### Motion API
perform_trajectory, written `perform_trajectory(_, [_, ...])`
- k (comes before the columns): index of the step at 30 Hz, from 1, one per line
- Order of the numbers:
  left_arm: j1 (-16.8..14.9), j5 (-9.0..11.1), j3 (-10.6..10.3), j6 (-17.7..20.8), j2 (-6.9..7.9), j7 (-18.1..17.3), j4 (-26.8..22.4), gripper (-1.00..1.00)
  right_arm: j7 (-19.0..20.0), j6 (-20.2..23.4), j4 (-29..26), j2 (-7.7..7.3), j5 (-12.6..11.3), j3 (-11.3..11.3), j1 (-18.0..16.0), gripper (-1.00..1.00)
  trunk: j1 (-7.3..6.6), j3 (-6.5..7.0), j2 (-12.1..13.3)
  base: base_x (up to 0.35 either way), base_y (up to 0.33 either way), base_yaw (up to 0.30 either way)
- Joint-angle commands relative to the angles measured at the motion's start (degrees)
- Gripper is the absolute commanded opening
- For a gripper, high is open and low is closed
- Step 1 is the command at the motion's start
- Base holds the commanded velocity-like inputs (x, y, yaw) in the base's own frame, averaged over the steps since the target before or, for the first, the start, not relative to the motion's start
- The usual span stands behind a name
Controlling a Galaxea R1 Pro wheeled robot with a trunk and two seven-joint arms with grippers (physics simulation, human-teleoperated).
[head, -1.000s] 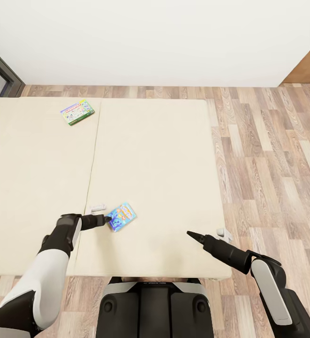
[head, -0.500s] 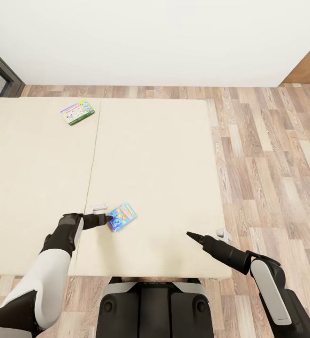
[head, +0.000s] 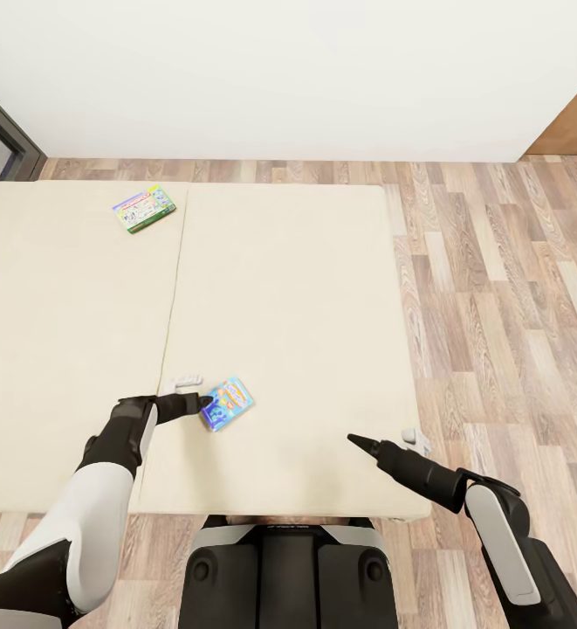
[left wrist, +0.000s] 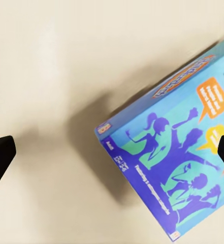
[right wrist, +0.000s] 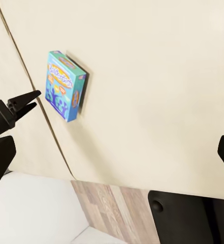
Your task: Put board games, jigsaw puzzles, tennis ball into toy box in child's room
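Blue board game (head: 226,404) lay flat, lower centre, on bed (head: 305,288); left gripper (head: 202,403) spread at its edge. Looked light, stiff, slick; best pinched across thin edges. Right gripper (right wrist: 112,147) spread too.

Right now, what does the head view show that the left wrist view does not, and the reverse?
Head view alone: the white-green-yellow board game far off on the left mattress, the floor, the right gripper over the bed. Left wrist view alone: the blue board game's printed silhouettes close up, with its shadow. Both share the blue board game and the open left gripper at its edge.
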Motion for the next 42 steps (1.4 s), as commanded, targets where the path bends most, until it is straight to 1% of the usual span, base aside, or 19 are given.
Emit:
perform_trajectory(1, [-0.05,-0.58,0.42,0.15,-0.11,-0.59,-0.10,1.00,0.46,0.28,0.04,0.00,0.39,-0.09,-0.02,1.00,0.03,-0.06,-0.09,0.000,0.000,0.000])
perform_trajectory(4, [-0.05,-0.55,0.41,-0.06,-0.14,-0.61,-0.15,1.00,0.46,0.26,0.13,0.00,0.39,-0.09,-0.05,1.00,0.03,-0.06,-0.09,0.000,0.000,0.000])
perform_trajectory(10, [-0.05,-0.47,0.44,-2.71,-0.17,-0.74,-0.17,1.00,0.46,0.25,0.24,0.00,0.45,-0.09,-0.08,1.00,0.03,-0.06,-0.09,0.000,0.000,0.000])
perform_trajectory(17, [-0.06,-0.43,0.46,-3.65,-0.18,-1.26,-0.19,1.00,0.46,0.22,0.26,0.06,0.47,0.12,-0.09,1.00,0.03,-0.06,-0.09,0.000,0.000,0.000])
perform_trajectory(22, [-0.06,-0.43,0.47,-4.23,-0.23,-4.12,-0.19,1.00,0.46,0.25,0.26,0.13,0.57,0.27,-0.10,1.00,0.03,-0.06,-0.09,0.000,0.000,0.000])
perform_trajectory(23, [-0.06,-0.43,0.45,-4.45,-0.24,-5.33,-0.19,1.00,0.46,0.27,0.26,0.12,0.78,0.30,-0.10,1.00,0.03,-0.06,-0.09,0.000,0.000,0.000])
perform_trajectory(27, [-0.06,-0.44,0.40,-4.70,-0.16,-7.48,-0.17,1.00,0.46,0.29,0.26,0.10,1.55,0.28,-0.06,1.00,0.03,-0.06,-0.09,0.000,0.000,0.000])
perform_trajectory(35, [-0.06,-0.43,0.42,-4.88,0.23,-8.81,0.08,1.00,0.46,0.34,0.24,0.21,2.06,0.33,-0.02,1.00,0.03,-0.06,-0.09,0.000,0.000,0.000])
perform_trajectory(42, [-0.06,-0.45,0.50,-4.97,0.41,-11.88,0.14,1.00,0.53,0.45,0.18,0.26,2.13,0.40,-0.01,1.00,0.03,-0.06,-0.09,0.000,0.000,0.000])
